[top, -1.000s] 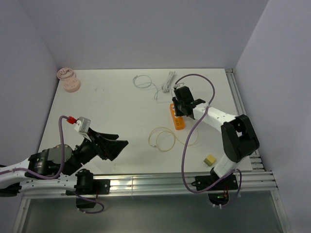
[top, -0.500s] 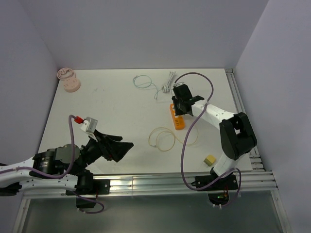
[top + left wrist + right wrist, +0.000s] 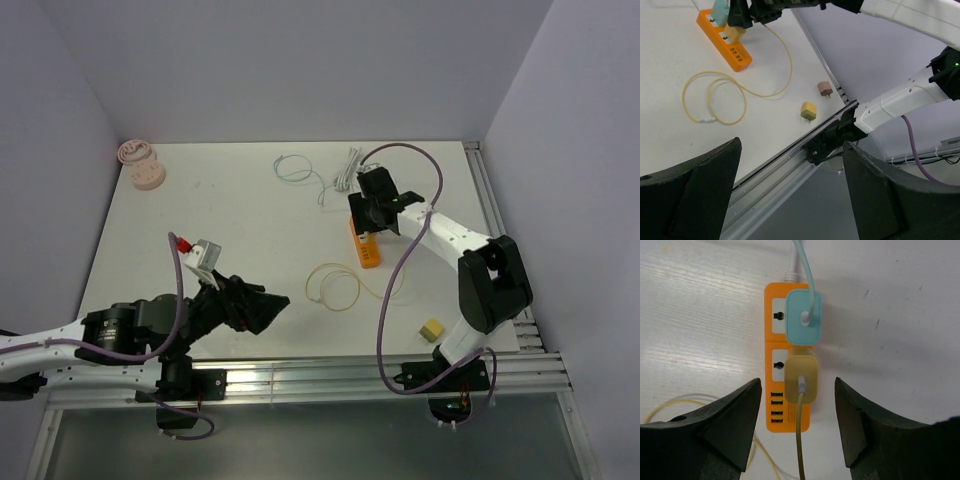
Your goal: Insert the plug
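plug seated in strip, centred between right fingers; strip lengthwise | right fingers released, not touching; left fingers released, well apart

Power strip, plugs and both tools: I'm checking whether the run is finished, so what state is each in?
orange power strip: flat on the table, carrying two plugs.
teal plug: seated in the strip.
yellow plug: seated in the strip, ungripped.
right tool: open, straddling the yellow plug without touching.
left tool: open, empty.
loose yellow adapter: unplugged, lying on the table.
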### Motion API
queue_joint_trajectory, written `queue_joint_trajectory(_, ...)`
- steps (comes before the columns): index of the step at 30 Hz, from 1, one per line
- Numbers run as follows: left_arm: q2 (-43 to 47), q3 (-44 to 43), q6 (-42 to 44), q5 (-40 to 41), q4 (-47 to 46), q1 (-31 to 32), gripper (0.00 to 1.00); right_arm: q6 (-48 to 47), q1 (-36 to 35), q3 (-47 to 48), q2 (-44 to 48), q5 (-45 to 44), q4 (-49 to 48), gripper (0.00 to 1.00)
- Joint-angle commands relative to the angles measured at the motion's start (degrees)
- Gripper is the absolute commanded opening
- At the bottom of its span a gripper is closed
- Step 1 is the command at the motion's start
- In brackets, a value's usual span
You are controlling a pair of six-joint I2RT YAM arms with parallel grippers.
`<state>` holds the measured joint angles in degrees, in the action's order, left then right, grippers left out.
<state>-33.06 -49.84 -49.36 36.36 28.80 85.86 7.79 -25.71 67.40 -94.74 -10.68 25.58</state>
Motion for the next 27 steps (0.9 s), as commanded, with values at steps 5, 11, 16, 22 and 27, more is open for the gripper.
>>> queue_joint_trajectory(5,-3.3,-1.7,-3.8,0.0,-0.9,0.4,0.89,-0.3,0.5,1.0,11.1,0.9,-0.8,1.0)
queue_joint_trajectory(11,-9.5,-5.3,-10.4,3.9,6.3,0.4,0.87,4.7,0.5,-5.2,23.6,7.4,-5.6,1.0)
queue_joint_trajectory(16,-9.2,-1.6,-13.8,3.2,1.2,-0.2,0.86,14.7,0.4,-17.3,39.1,16.2,-15.2,1.0)
queue_joint_trajectory(22,-14.5,-1.4,-13.6,-2.1,-2.6,-3.3,0.86,21.9,0.8,-25.7,45.7,37.8,-18.8,1.0)
queue_joint_trajectory(27,-21.6,-4.7,-12.5,-5.6,-2.4,-7.2,0.86,29.0,-0.9,-36.1,49.5,45.9,-25.3,1.0)
